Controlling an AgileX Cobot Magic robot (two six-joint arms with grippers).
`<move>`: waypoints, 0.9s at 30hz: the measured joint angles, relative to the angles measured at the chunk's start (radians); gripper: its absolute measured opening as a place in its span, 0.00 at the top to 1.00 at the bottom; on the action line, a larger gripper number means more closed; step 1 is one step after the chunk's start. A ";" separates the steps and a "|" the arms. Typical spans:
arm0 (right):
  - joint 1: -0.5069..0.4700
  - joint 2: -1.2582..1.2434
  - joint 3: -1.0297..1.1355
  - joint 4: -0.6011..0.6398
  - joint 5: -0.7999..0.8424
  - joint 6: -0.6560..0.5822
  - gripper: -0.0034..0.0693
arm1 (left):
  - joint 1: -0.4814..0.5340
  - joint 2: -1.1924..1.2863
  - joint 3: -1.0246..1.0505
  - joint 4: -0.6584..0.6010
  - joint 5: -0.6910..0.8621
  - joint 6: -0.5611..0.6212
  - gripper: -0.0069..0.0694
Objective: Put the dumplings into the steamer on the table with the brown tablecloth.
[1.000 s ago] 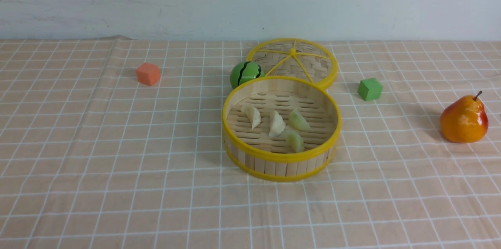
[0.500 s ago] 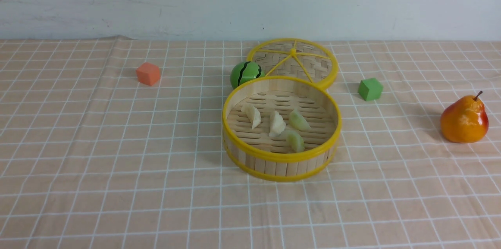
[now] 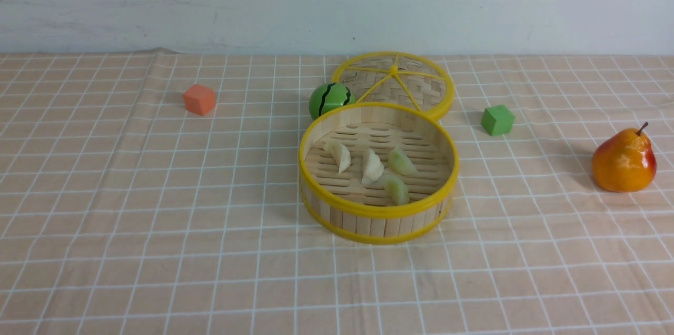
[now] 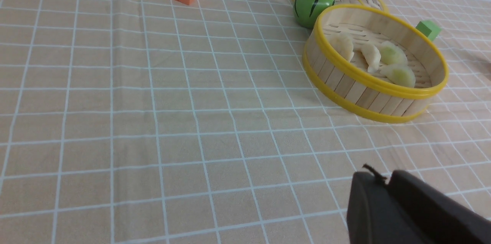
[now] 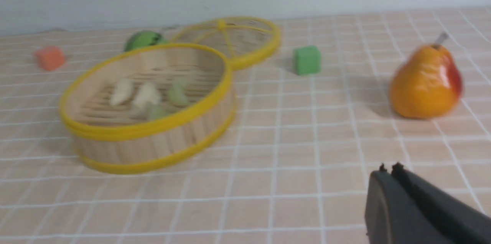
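The round bamboo steamer (image 3: 378, 214) stands in the middle of the brown tablecloth (image 3: 131, 219). Inside it lie several dumplings: two cream ones (image 3: 339, 155) (image 3: 372, 166) and two pale green ones (image 3: 403, 162) (image 3: 398, 189). The wrist views show them in the steamer (image 4: 356, 90) (image 5: 153, 148) too. No arm appears in the front view. My left gripper (image 4: 385, 179) is shut with nothing in it, well above the cloth on the near side of the steamer. My right gripper (image 5: 388, 171) is shut and empty, on the near side of the steamer and a pear.
The flat woven lid (image 3: 394, 82) lies behind the steamer, a green striped ball (image 3: 329, 99) next to it. An orange cube (image 3: 199, 99) sits at the far left, a green cube (image 3: 497, 119) right of the lid, and an orange pear (image 3: 624, 161) at the far right.
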 joint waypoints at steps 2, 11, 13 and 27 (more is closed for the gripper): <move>-0.067 -0.069 0.059 -0.007 0.001 0.007 0.96 | 0.000 0.000 0.000 0.000 0.000 0.000 0.83; -0.185 -0.118 0.137 -0.011 0.027 0.011 0.96 | 0.000 0.000 0.000 0.000 -0.001 0.000 0.83; -0.169 -0.119 0.137 -0.012 0.059 0.011 0.96 | 0.000 0.000 0.000 0.000 -0.001 0.000 0.83; -0.124 -0.119 0.127 -0.002 0.128 0.011 0.95 | 0.000 0.000 0.000 0.000 -0.001 0.000 0.81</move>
